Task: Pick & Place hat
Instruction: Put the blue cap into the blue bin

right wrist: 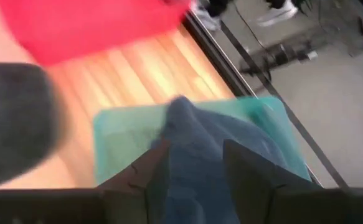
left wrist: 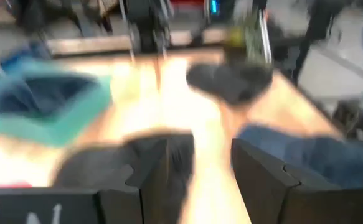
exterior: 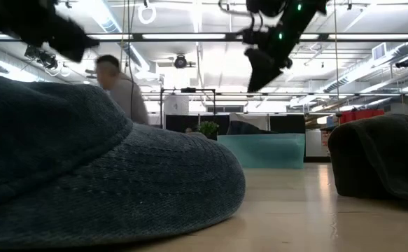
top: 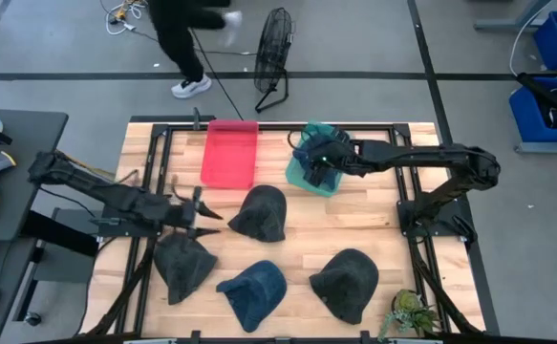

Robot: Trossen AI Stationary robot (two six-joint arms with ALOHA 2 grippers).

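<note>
My right gripper point(top: 314, 172) point(right wrist: 197, 168) hangs open above the teal bin point(top: 295, 177) point(right wrist: 119, 143) near the table's far edge. A blue denim hat point(right wrist: 193, 130) point(exterior: 245, 127) lies in that bin below the fingers. My left gripper point(top: 211, 218) point(left wrist: 200, 174) is open above the table's left middle, pointing right, between a black hat point(top: 259, 212) and a dark grey hat point(top: 184, 266). Another blue hat point(top: 254, 290) and another black hat point(top: 345, 282) rest on the table nearer the front edge.
A red bin point(top: 230, 153) sits left of the teal one at the far edge. A small plant point(top: 410, 311) stands at the near right corner. Beyond the far edge are a floor fan point(top: 273, 48) and a person point(top: 178, 38).
</note>
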